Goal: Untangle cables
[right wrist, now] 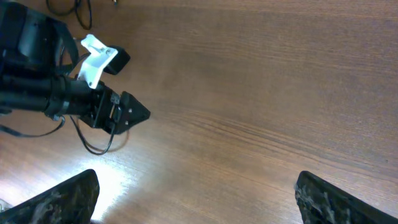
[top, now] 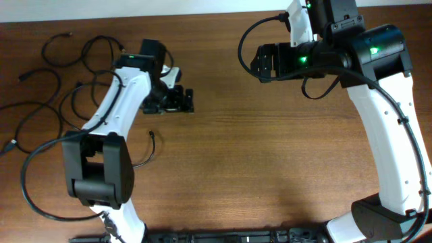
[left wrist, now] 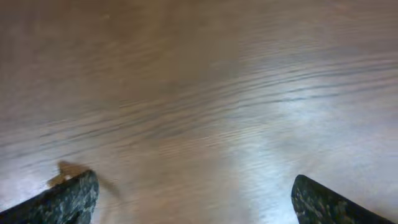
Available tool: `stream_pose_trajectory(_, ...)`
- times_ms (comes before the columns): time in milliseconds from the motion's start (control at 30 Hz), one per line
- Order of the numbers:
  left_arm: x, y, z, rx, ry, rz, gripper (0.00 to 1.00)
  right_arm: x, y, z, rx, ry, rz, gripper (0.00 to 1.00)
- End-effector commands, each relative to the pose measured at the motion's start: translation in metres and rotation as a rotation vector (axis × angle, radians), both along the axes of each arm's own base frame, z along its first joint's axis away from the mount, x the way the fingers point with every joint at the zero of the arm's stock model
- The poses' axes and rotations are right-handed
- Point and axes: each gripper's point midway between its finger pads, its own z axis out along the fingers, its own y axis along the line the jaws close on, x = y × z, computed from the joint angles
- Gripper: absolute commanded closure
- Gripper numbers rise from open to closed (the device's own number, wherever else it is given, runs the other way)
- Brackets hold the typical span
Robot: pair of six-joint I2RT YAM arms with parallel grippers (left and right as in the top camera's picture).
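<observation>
At left of the table, cables loosely looped

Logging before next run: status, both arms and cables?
Left gripper open, empty. Right gripper open, empty. Cables loose, far left of table, ungripped. Left arm covers some strands.

Dark wood-grain table, pale strip past far edge, w/ glare patches

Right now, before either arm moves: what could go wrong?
1. Loose cables disappear under the left arm; swinging it could snag or drag them.
2. Left claw and right claw are open over the table, facing each other; reaching inward risks a collision.
</observation>
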Motion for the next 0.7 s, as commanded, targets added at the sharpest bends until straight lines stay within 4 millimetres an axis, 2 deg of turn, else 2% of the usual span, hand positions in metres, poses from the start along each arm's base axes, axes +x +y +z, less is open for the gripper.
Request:
stream_pose_trajectory(0, 0.006, 0.005, 0.081, 0.019, -0.261, 0.018, 0.01, 0.0, 0.001, 0.0, -0.009, -0.007, 0.011, 0.02)
stream_pose_trajectory(33, 0.007, 0.01, 0.102, 0.034, -0.328, 0.03, 0.01, 0.0, 0.001, 0.0, -0.009, -0.007, 0.011, 0.02)
stream_pose_trajectory(67, 0.0, 0.018, 0.145, 0.046, -0.458, 0.049, 0.01, 0.0, 0.002, 0.0, -0.005, -0.006, 0.01, 0.02)
stream_pose_trajectory(133, -0.022, 0.024, 0.202, 0.014, -0.618, 0.062, 0.01, 0.002, 0.003, 0.002, -0.001, -0.015, 0.011, 0.02)
stream_pose_trajectory(200, -0.045, 0.028, 0.24, -0.012, -0.729, 0.07, 0.01, 0.006, 0.008, 0.007, 0.027, -0.039, 0.023, 0.02)
stream_pose_trajectory(267, -0.069, 0.033, 0.262, -0.031, -0.81, 0.074, 0.01, -0.009, 0.011, 0.0, 0.04, 0.032, 0.05, 0.02)
stream_pose_trajectory(300, -0.077, 0.034, 0.265, -0.034, -0.826, 0.073, 0.01, -0.014, 0.008, -0.004, 0.018, 0.047, 0.065, 0.02)
stream_pose_trajectory(367, -0.103, 0.04, 0.254, -0.024, -0.84, 0.055, 0.01, -0.025, 0.003, -0.01, -0.016, 0.086, 0.089, 0.02)
stream_pose_trajectory(433, -0.127, 0.046, 0.227, -0.021, -0.841, 0.057, 0.01, -0.033, 0.001, -0.007, -0.018, 0.092, 0.089, 0.02)
stream_pose_trajectory(467, -0.131, 0.047, 0.218, -0.022, -0.85, 0.059, 0.01, -0.035, 0.0, -0.004, -0.015, 0.081, 0.089, 0.02)
stream_pose_trajectory(567, -0.142, 0.049, 0.196, -0.023, -0.849, 0.058, 0.01, -0.053, -0.007, 0.022, 0.0, 0.004, 0.085, 0.02)
stream_pose_trajectory(667, -0.141, 0.049, 0.188, -0.018, -0.828, 0.056, 0.01, -0.091, -0.039, 0.057, -0.055, -0.129, 0.02, 0.02)
